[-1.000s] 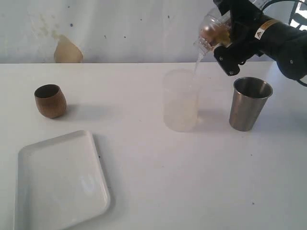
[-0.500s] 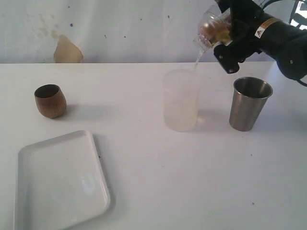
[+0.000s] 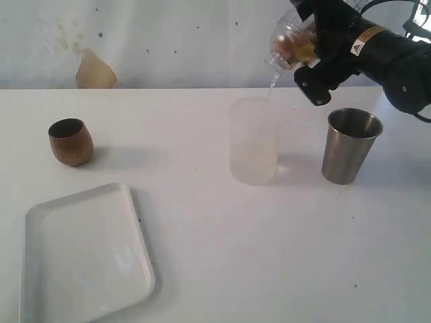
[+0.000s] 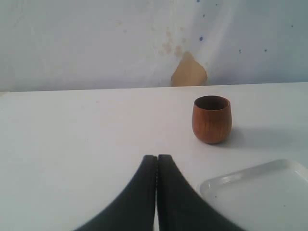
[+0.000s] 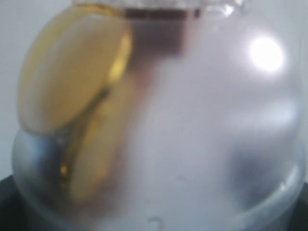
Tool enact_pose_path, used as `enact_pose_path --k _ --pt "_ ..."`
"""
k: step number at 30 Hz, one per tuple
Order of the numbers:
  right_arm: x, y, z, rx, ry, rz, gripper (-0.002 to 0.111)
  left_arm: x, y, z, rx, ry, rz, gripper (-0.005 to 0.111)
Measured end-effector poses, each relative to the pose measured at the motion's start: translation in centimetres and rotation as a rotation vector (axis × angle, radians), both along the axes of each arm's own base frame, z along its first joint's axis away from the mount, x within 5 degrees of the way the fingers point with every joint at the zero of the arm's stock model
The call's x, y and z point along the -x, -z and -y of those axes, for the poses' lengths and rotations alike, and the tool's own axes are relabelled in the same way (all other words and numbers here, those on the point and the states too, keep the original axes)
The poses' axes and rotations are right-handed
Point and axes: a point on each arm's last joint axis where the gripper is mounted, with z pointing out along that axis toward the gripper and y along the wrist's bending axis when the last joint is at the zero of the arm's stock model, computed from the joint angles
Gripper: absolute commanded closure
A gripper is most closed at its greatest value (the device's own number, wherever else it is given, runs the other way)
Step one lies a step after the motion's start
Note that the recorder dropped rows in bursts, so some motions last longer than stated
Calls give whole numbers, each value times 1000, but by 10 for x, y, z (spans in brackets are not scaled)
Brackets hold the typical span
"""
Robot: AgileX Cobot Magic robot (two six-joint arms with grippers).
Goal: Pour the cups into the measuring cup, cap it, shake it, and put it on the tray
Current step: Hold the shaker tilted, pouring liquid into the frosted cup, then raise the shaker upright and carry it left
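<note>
One clear cup (image 3: 285,44), grasped by right claw (image 3: 304,55), has shifted left above measuring cup (image 3: 254,142); left claw (image 4: 156,166) clenched.

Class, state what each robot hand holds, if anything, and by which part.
The right hand grips the tilted clear cup by its side wall; the shut left hand holds nothing.

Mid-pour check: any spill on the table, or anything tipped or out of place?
Nothing stands out. The right gripper tilts the clear cup, and its thin stream looks to land inside the measuring cup; no puddle shows around it. The steel tumbler and wooden cup stand upright.
</note>
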Motion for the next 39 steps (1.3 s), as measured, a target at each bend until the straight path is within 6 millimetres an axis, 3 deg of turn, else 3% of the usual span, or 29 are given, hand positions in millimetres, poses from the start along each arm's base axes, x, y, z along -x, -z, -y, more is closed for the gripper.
enact_pose_path --k 39 --pt "2 2 -11 70 -55 -11 108 0 0 0 0 0 0 106"
